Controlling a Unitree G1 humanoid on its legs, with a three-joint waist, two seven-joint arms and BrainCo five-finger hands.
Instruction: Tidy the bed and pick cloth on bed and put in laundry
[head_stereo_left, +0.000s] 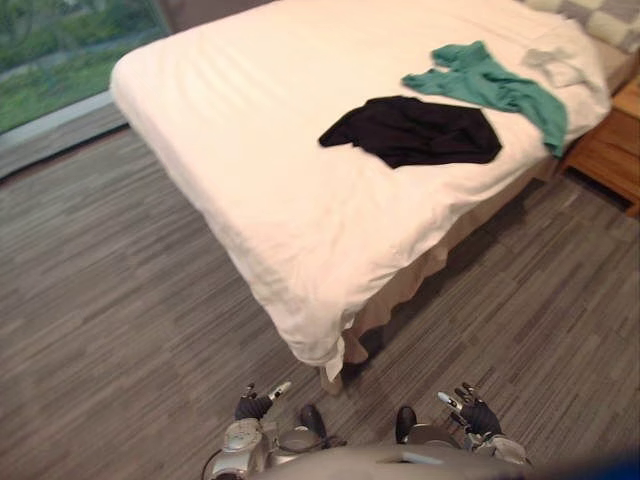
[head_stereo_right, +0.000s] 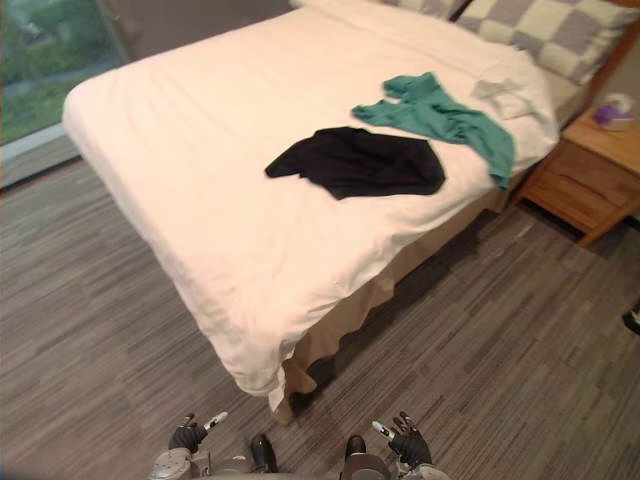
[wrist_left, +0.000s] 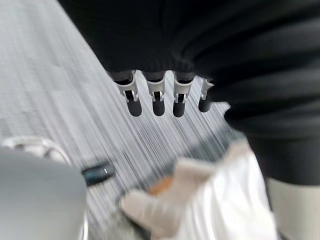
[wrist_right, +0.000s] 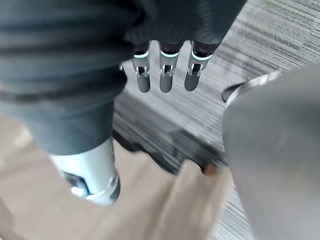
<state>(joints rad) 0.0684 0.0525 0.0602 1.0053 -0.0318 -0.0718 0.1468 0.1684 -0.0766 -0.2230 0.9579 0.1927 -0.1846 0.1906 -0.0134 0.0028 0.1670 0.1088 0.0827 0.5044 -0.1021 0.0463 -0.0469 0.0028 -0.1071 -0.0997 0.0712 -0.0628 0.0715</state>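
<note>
A bed with a white cover stands ahead of me. On it lie a black cloth, a green cloth hanging partly over the right edge, and a small white cloth near the pillows. My left hand and right hand hang low over the floor, close to the bed's near corner. Both hold nothing, with fingers and fingers relaxed and straight.
A wooden nightstand stands right of the bed with a small purple thing on top. Checked pillows lie at the head. A window runs along the far left. Grey striped carpet surrounds the bed.
</note>
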